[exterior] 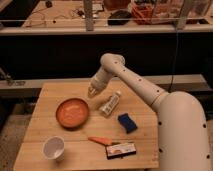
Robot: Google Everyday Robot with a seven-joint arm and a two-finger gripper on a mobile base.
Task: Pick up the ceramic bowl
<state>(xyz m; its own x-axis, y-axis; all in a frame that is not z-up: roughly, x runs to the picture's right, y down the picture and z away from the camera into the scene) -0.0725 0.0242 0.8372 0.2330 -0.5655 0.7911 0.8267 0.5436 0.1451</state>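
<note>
At the far left of the wooden table, near its front edge, we see a small white cup-like bowl standing upright. Right of it and further back lies the ceramic bowl, wide and orange-brown with a lighter orange inside. It sits flat on the table's left half, well apart from the white one.

Next we come to the gripper. It points downward just past the ceramic bowl's back right rim, so the bowl lies below and to the left of it in the camera view. We see it near the rim and not around it. It does not touch the rim, but how wide it is set, we cannot make out.

Further right, a pale bottle lies on its side just beside the gripper. In front of it is a thin orange object, and then a flat box at the front edge. A blue sponge rests between the bottle and the box. The white arm slopes down to the robot's rounded body at the far right.
</note>
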